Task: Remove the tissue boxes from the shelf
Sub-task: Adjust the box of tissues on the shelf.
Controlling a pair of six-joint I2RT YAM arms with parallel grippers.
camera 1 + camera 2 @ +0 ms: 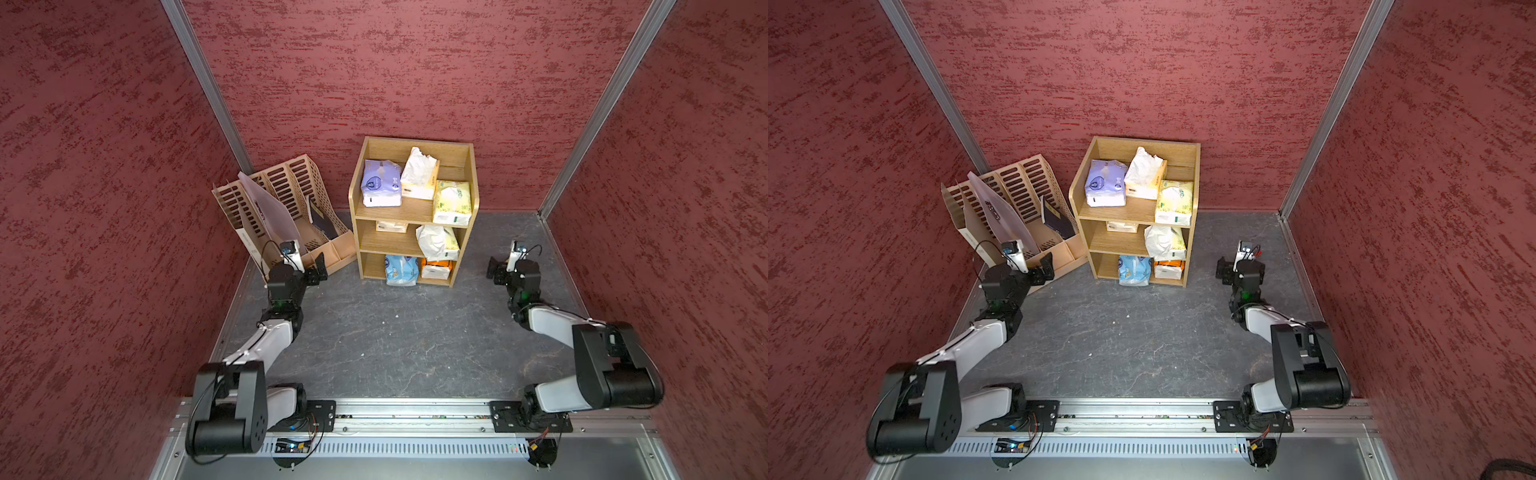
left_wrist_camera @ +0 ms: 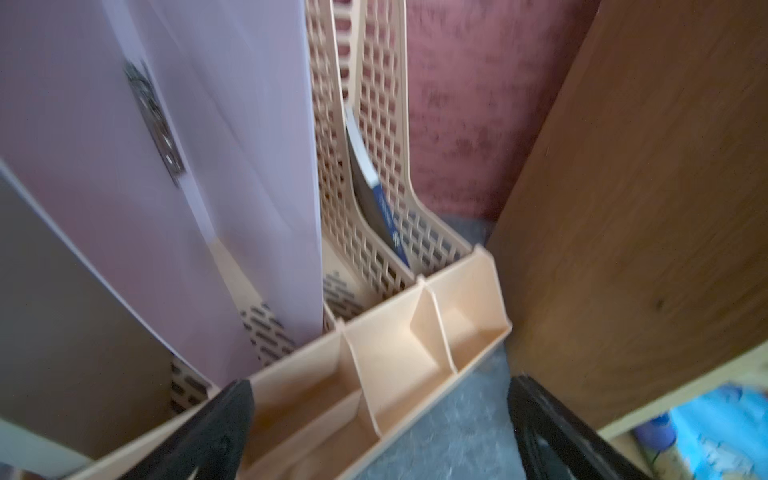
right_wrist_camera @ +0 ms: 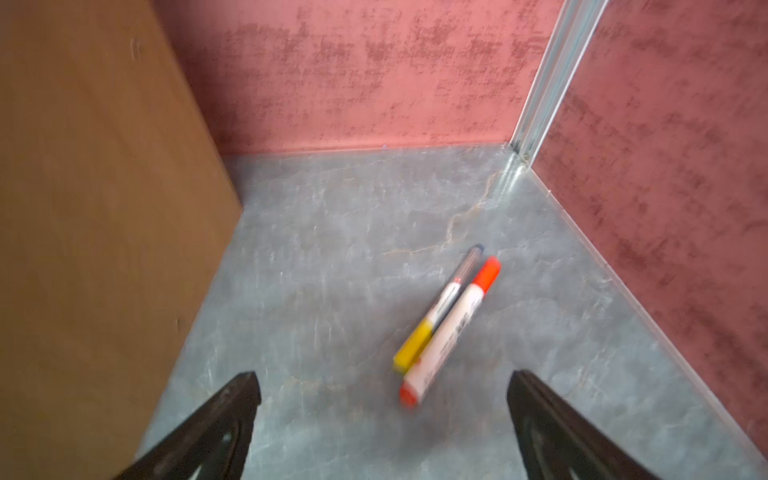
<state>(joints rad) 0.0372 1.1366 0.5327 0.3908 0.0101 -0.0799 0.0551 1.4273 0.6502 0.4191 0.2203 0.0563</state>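
With both arms in motion either side of the shelf and nothing lifted yet, you're at the approach for the first pack. The left end effector sits by the beige file organizer, jaws spread wide and empty. The right end effector is also fully spread and empty, looking past the shelf's side panel at two markers on the table. All seven tissue boxes are on the shelf. The top tier holds the purple pack, the cream box with white tissue standing up, and the yellow-green pack. On the middle tier a flat cream pack lies at the back and a white-and-yellow pack at the front. The blue pack and orange pack are on the bottom tier. Neither end effector faces the open front, so swing one round first. The blue pack pokes out past the bottom edge and looks like the easiest start. Come in level and low, and close across the pack's short side — not on loose tissue, which would likely just pull out. The packs look soft, so expect squash and bite deep. Draw straight out to avoid dragging the orange pack or shoving the shelf — then set it down on bare table in front, well clear of the markers.
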